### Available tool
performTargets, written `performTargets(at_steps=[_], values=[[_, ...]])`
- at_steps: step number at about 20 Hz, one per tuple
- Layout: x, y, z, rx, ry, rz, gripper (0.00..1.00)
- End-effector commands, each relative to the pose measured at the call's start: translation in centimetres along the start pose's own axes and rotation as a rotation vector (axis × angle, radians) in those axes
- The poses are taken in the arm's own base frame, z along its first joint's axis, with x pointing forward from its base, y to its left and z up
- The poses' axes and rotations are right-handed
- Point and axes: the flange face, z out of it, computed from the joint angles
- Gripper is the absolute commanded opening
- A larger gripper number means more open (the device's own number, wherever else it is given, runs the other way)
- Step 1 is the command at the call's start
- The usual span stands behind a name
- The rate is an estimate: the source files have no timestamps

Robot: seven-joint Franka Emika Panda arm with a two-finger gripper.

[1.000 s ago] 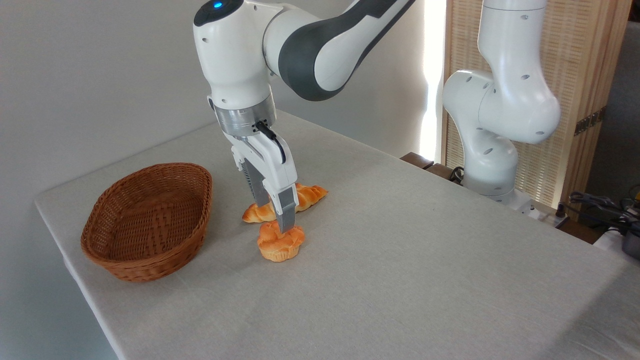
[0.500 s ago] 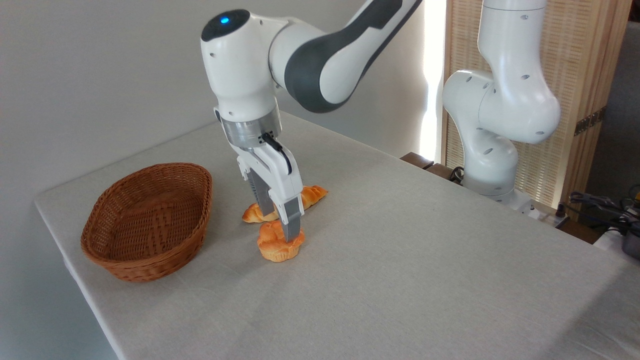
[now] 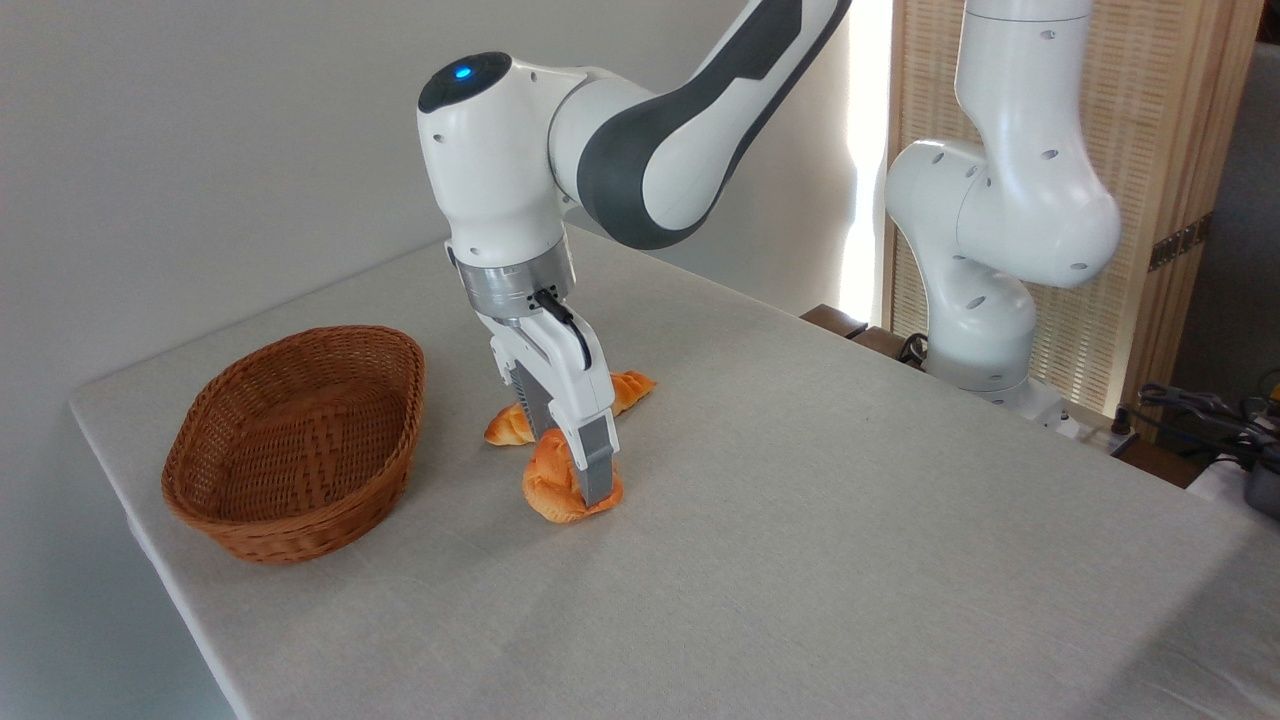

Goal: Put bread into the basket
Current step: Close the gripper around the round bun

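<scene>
The bread [image 3: 550,488], a small round golden-orange bun, sits on the table to the right of the basket and looks tipped a little. My gripper [image 3: 572,468] has come down over it, open, with one finger on each side. The near finger [image 3: 598,470] covers the bun's right side, while the far finger is partly hidden behind the bun. I cannot tell whether the pads touch it. The basket [image 3: 300,520], oval brown wicker, stands at the left of the table with nothing in it.
A longer golden croissant [image 3: 630,384] lies just behind the gripper, partly hidden by the fingers. The arm's white base [image 3: 985,300] stands at the table's far right edge. A wooden screen [image 3: 1150,150] and cables [image 3: 1200,410] are beyond it.
The gripper has dropped lower and drifted slightly right, from above the bun to straddling it. The bun has shifted a little to the right and tipped.
</scene>
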Motion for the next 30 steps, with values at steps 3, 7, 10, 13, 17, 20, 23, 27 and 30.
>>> performTargets(at_steps=[3,7,10,13,17,20,23,27,30], values=[[0.1,0.0,0.2,0.026,0.015,0.004,0.81],[-0.1,-0.4,0.2,0.026,0.015,0.014,0.49],[-0.1,-0.4,0.2,0.025,0.014,0.045,0.22],[-0.2,-0.5,0.1,0.026,0.015,0.043,0.15],[-0.2,-0.5,0.1,0.026,0.015,0.045,0.10],[-0.2,-0.6,0.0,0.028,0.018,0.066,0.10],[-0.2,-0.7,-0.2,0.026,0.024,0.092,0.10],[0.0,-1.1,-1.4,0.036,0.045,0.084,0.10],[0.6,-1.5,-3.9,0.043,0.067,0.081,0.10]])
